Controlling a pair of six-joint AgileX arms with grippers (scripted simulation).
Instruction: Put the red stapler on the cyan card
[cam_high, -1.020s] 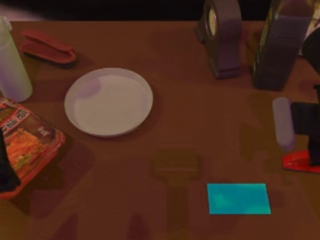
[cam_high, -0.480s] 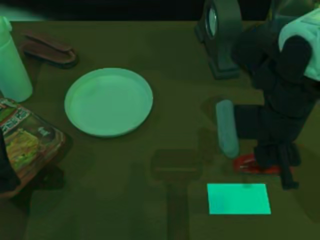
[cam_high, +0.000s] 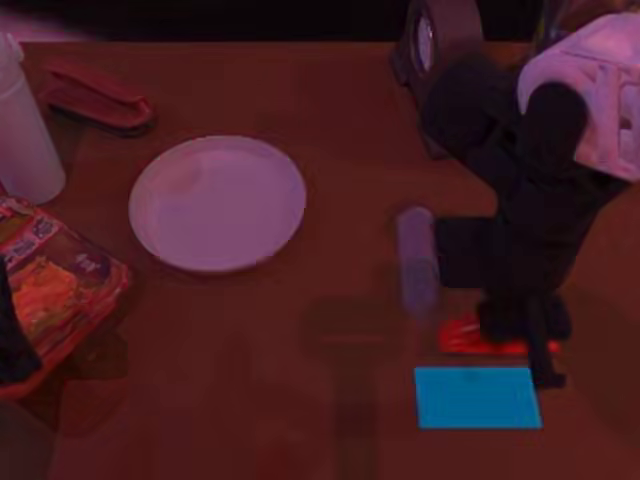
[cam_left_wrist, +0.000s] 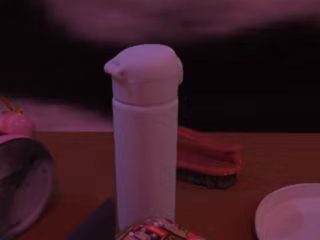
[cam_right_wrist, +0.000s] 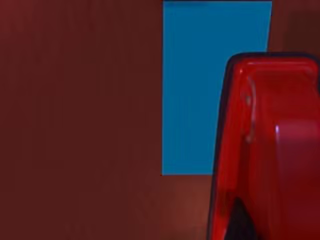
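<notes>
Directly beneath right tool (cam_high: 515, 335), red stapler (cam_high: 462, 337).

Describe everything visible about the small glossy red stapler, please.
The small glossy red stapler is bright red and shiny, plastic by its look, with smooth rounded edges. In the top view it lies lengthwise from left to right, under the right gripper, which hides much of it. It sits just beyond the far edge of the flat cyan card, apparently not yet on it. The right wrist view shows its body very close, overlapping the card. Whether it rests on the table cannot be told.
</notes>
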